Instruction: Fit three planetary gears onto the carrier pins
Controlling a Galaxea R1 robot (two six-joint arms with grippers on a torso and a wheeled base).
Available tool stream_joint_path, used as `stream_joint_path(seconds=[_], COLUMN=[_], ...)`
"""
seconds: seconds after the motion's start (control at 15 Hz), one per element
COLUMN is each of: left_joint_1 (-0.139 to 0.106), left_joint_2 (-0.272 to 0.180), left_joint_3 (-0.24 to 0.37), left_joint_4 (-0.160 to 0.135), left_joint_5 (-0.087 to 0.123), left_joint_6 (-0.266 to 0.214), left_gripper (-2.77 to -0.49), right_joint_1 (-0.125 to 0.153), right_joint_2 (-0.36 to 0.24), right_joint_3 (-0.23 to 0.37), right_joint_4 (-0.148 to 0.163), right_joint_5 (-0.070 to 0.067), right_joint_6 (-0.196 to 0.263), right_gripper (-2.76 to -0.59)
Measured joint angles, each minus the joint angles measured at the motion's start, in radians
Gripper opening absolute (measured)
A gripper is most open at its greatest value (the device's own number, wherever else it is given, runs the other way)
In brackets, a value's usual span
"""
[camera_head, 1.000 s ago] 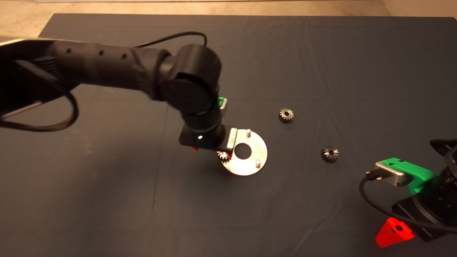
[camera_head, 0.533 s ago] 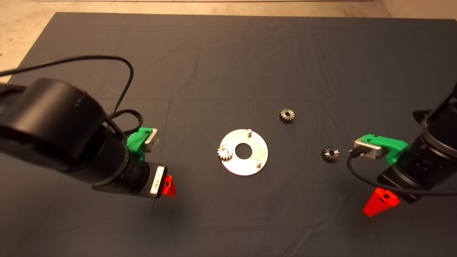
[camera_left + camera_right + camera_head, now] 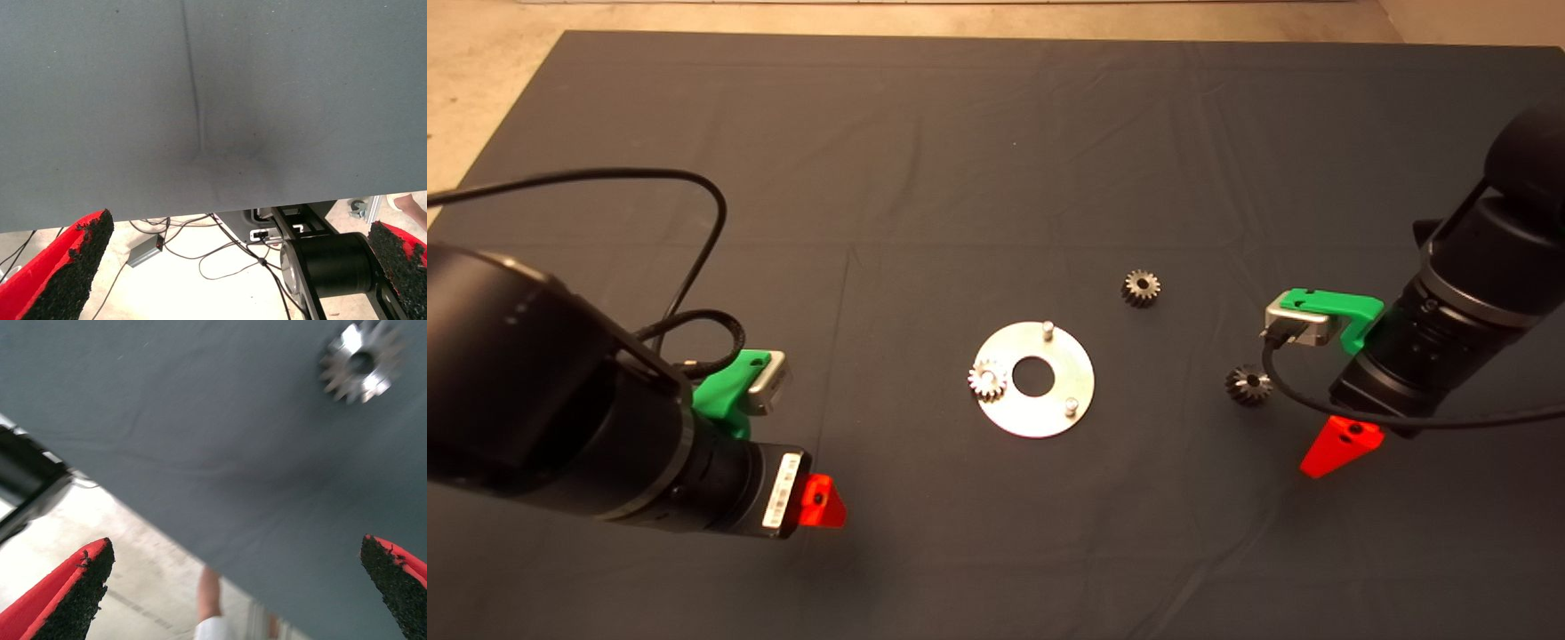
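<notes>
Head view: one gear point(image 3: 987, 380) seated on the disc point(image 3: 1034, 409); two pins point(image 3: 1048, 328) bare. Right gripper point(image 3: 1341, 446) is beside the near loose gear point(image 3: 1247, 384); centre over it, descend square. Far gear point(image 3: 1139, 287) well apart.

Right wrist view: fingers point(image 3: 67, 593) apart, gear point(image 3: 360, 361) off-centre (a person's leg beyond the bench).

Left wrist view: left fingers point(image 3: 70, 263) apart, empty, nothing obstructs.

1. The flat round shiny metal disc point(image 3: 1034, 380) lies mid-mat with open dark cloth on every side; no arm is over it.
2. Two short silvery studs point(image 3: 1048, 327) point(image 3: 1072, 405) stand bare; the third carries a pale toothed metal gear point(image 3: 987, 380).
3. Two dark spur gears point(image 3: 1139, 287) point(image 3: 1248, 384) lie right of the disc, apart from each other.
4. The right green-and-red gripper point(image 3: 1337, 446), fingers spread wide, is just beside the nearer dark gear.
5. The left green-and-red gripper point(image 3: 818, 503), spread wide too, is well apart at lower left.
</notes>
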Motion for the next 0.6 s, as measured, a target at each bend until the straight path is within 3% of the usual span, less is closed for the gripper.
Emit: stream_joint_path(seconds=[0.13,0.27,0.4,0.6], left_joint_1=[0.000,0.000,0.000,0.000], left_joint_2=[-0.003,-0.007,-0.006,-0.007], left_joint_3=[0.001,0.002,0.006,0.011], left_joint_4=[0.000,-0.001,-0.001,-0.003], left_joint_5=[0.000,0.001,0.000,0.000], left_joint_6=[-0.003,-0.003,-0.004,-0.008], left_gripper=[-0.50,-0.50,-0.50,-0.50], right_joint_1=[-0.014,-0.027,-0.040,-0.087], right_joint_2=[0.001,0.000,-0.007,-0.009], right_joint_3=[-0.003,-0.011,-0.023,-0.056], right_joint_4=[-0.054,-0.133,-0.169,-0.199], right_joint_5=[0.000,0.002,0.001,0.001], right_joint_6=[-0.046,-0.095,-0.142,-0.212], right_gripper=[-0.61,-0.61,-0.61,-0.61])
